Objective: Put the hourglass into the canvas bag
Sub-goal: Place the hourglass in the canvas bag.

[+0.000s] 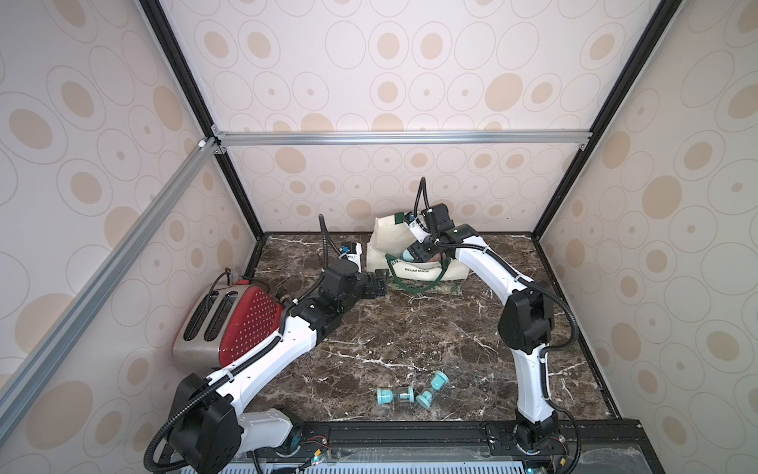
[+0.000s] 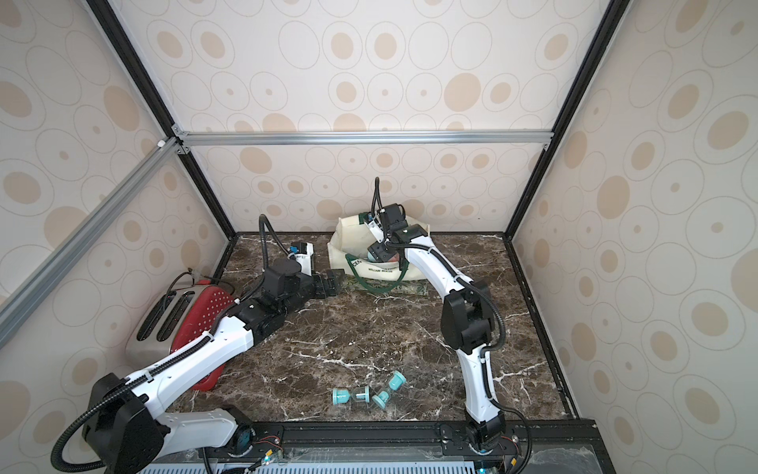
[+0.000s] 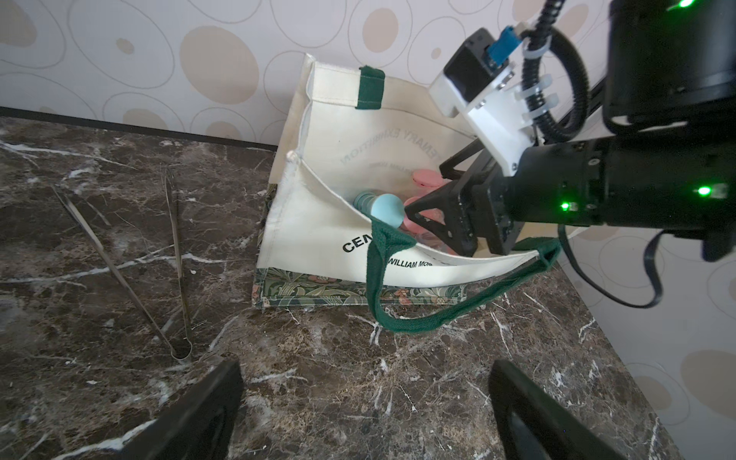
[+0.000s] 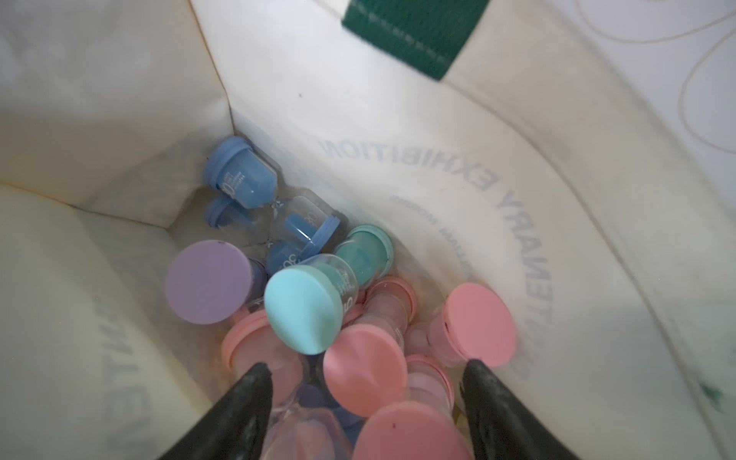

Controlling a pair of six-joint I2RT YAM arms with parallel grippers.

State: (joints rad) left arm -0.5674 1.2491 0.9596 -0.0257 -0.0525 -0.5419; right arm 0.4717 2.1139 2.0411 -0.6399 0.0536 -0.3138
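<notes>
The cream canvas bag stands open at the back of the marble table. My right gripper reaches down into its mouth, open and gripping nothing. Just beyond its fingertips a teal hourglass lies free on a pile of several pink, purple and blue hourglasses. Two more teal hourglasses lie on the table near the front edge. My left gripper hovers well above the table just left of the bag, open and empty.
A red and steel toaster stands at the left wall beside my left arm. Metal tongs lie on the table left of the bag. The bag's green handle droops onto the table in front of it.
</notes>
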